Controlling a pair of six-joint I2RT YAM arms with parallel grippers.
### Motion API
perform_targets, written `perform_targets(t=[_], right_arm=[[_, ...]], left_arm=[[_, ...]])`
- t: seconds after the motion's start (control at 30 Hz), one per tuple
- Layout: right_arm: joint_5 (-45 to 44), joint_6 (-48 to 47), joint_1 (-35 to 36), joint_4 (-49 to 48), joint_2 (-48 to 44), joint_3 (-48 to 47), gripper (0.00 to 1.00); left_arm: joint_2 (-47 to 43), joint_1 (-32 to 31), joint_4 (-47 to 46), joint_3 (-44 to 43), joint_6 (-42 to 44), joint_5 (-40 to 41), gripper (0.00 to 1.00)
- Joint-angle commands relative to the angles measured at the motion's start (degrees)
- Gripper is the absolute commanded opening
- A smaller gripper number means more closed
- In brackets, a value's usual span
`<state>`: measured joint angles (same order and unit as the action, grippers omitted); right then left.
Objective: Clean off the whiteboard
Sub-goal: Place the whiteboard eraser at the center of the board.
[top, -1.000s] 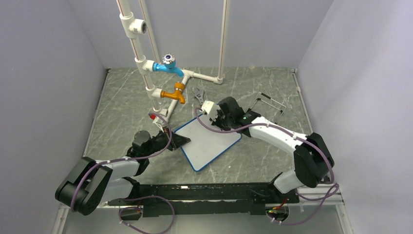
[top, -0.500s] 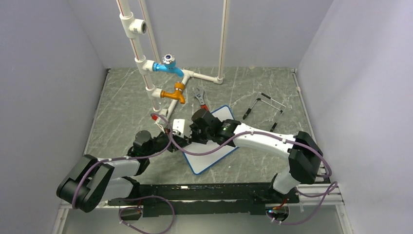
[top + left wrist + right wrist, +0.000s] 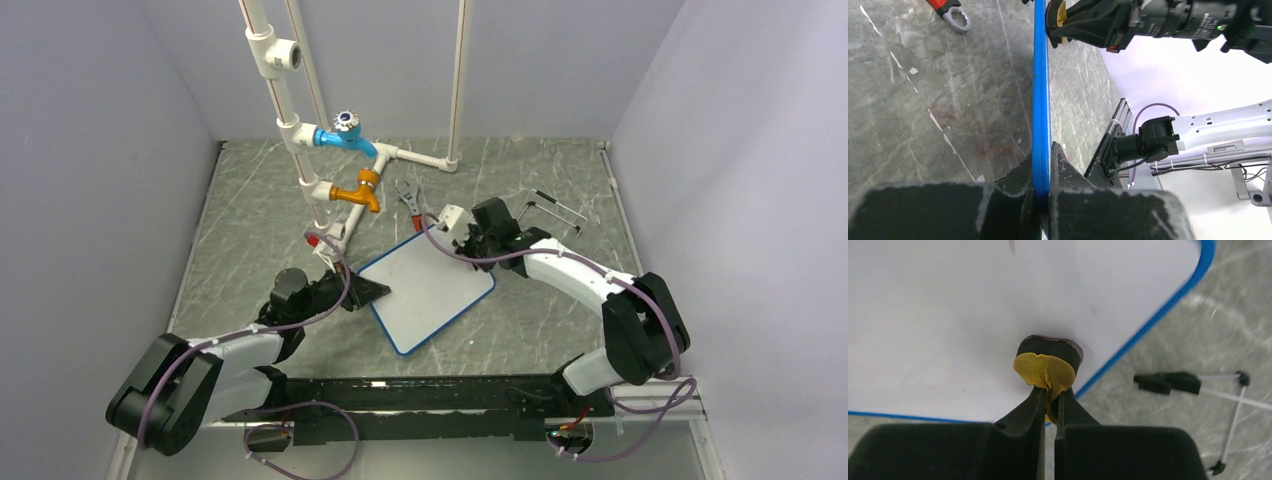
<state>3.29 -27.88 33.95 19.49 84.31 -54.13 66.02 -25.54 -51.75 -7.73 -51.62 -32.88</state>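
Now we are swinging our right gripper back from beside the left gripper to the far corner of the whiteboard, pinching a yellow eraser against its face; the left jaws are clamping the blue frame.

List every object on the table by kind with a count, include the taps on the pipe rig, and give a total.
whiteboard: 1
eraser pad: 1
wrench: 1
wire stand: 1
taps: 2, the blue tap and the orange tap
Total: 6
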Motion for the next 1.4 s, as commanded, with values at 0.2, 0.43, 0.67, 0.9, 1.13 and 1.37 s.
perform_targets(t=[0.2,0.43,0.67,0.9,1.13,1.37], right_arm=[[13.4,-4.67,-7.8,9.13,-6.35,6.05,0.0],[17.49,-8.42,-18.69,14.24,-11.02,8.79,0.0],[17.8,-10.89,-20.45,16.22,-11.96,12.63,0.03],[22.63,-12.43,-21.43,19.37,-6.95,11.21,0.13],[25.32,-13.71,-21.51,22.9,-4.05,9.31,0.53],[27.41,-15.44,-21.81,26.25,-7.76,6.94,0.69]], left_arm=[[-10.17,-0.6,0.53,-2.46,5.79,-5.11,0.0],[-20.54,-0.54,20.44,-5.41,14.3,-2.77,0.0],[-28.8,-0.51,37.34,-9.64,21.77,-0.43,0.0],[-32.98,-0.52,44.31,-11.82,23.99,0.73,0.0],[-33.81,-0.56,47.04,-13.97,25.46,0.26,0.0],[-33.59,-0.56,48.04,-15.43,26.52,-0.98,0.0]])
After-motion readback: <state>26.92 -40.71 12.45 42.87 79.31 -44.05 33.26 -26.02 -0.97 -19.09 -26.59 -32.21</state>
